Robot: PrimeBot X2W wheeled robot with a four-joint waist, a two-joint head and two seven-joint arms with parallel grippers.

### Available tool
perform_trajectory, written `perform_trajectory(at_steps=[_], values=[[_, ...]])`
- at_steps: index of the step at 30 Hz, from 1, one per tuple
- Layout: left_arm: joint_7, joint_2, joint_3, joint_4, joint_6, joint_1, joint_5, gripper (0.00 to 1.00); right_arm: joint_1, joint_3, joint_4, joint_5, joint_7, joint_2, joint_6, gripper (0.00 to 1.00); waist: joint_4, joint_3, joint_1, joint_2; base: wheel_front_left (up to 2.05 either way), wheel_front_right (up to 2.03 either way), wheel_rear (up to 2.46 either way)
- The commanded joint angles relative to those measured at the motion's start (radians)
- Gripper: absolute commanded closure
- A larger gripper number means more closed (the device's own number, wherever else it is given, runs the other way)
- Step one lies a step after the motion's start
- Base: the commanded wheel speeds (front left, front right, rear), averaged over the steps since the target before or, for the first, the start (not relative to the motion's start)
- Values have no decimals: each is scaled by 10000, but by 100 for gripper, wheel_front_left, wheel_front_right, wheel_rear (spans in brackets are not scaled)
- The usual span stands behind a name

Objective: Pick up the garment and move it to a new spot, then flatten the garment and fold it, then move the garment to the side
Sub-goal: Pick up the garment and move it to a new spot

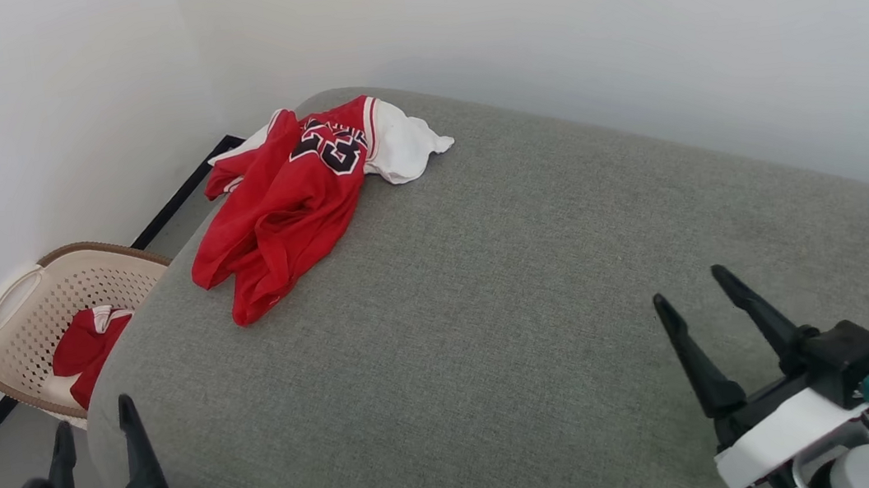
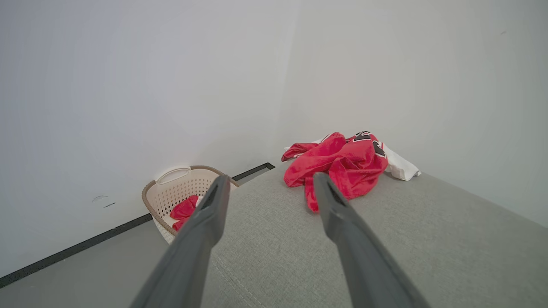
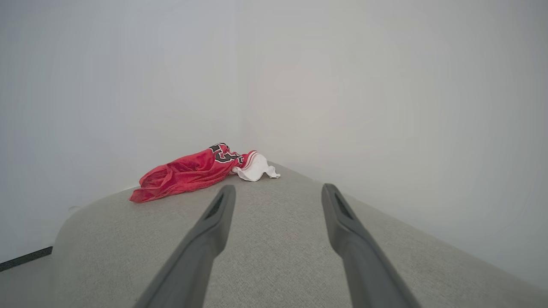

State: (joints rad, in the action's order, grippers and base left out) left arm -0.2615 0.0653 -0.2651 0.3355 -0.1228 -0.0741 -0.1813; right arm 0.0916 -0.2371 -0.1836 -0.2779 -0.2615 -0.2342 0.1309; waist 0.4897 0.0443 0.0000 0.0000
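Grey cushion bears crumpled garment at far corner; left end effector and right end effector both spread apart, empty.

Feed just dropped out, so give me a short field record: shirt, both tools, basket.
shirt: crumpled on the cushion, far left corner, not held
left tool: open, empty, by the cushion's near left corner
right tool: open, empty, over the cushion's near right part
basket: on the floor left of the cushion, red-white cloth inside
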Motion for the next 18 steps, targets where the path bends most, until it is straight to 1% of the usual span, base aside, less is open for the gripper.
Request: perform_trajectory(at_steps=[1,5,9,18], values=[[-53,-7,59,130,-12,-307,-47,0,-128,136,41,15,-49,-25,-3,0,-1,-7,0,0,0,0,0],[-53,116,246,661,-48,-952,-137,0,-327,502,133,128,-49,-26,-3,0,-14,-36,0,0,0,0,0],[-54,331,415,1401,-67,-1890,-339,0,-355,691,307,239,-49,-114,-3,0,-245,-305,0,0,0,0,0],[-53,1192,1018,3169,-68,-4243,-723,0,-25,851,605,384,-49,-477,-3,0,-1057,-1175,0,0,0,0,0]])
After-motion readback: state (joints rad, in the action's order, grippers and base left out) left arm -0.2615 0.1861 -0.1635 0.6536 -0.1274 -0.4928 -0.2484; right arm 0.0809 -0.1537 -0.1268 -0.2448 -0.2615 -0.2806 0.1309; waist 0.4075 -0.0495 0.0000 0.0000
